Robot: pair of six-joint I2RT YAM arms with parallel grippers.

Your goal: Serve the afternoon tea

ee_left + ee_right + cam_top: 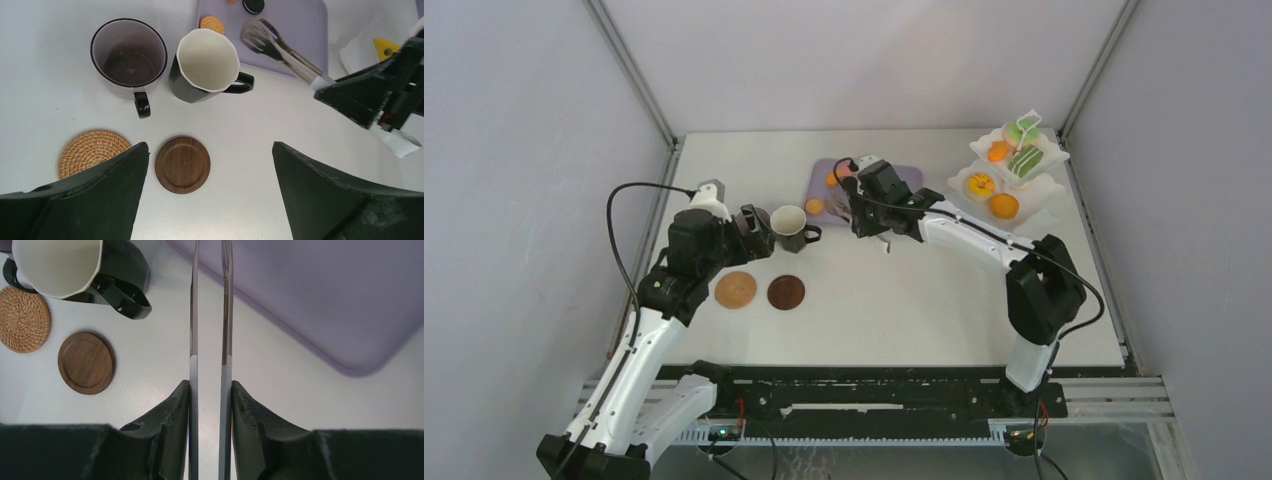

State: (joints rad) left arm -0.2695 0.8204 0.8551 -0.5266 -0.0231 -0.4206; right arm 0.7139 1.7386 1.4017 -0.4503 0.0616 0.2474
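The left hand point(209, 150) hangs wide open above the wooden coaster point(182, 165) and the woven coaster point(90, 152). The dark mug point(207, 60) and the mauve mug point(129, 55) stand on the surface point(280, 115) just behind them. The right hand point(210, 390) holds the tongs point(194, 370) squeezed narrow beside the tray point(325, 290). To lift a mug well, I think the left hand should grip its wall firmly and keep away from the tongs.

no readable text, labels, brands or numbers on any object
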